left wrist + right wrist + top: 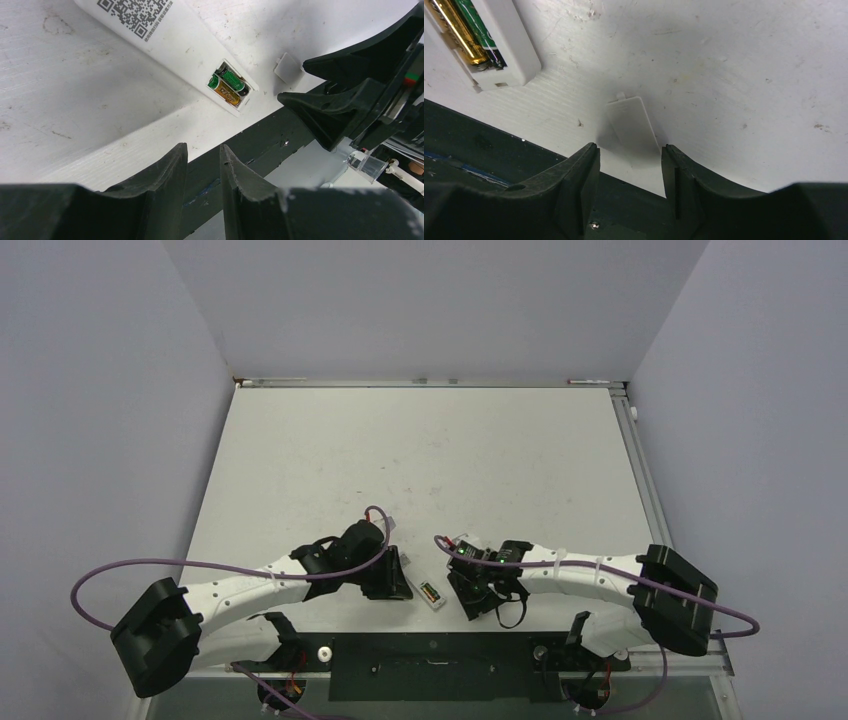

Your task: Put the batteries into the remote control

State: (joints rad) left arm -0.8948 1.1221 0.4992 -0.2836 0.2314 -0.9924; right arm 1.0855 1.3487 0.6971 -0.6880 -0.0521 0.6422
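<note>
- At the near tabletop (430,450) edge, left hand (202,150): fingers narrowly apart, holding nothing
- Right hand (630,150): fingers partly apart, empty, a loose white cover (631,122) on the tabletop by its fingertips
- Between both hands, remote control (431,594) lies recess-up, both batteries (227,86) seated inside

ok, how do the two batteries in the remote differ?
Colour: the gold battery is orange-gold; the green battery is green with a dark end. Position: the green battery lies on the side nearer the loose cover, the gold battery on the far side. Shared: both lie parallel in the uncovered recess of the remote.
</note>
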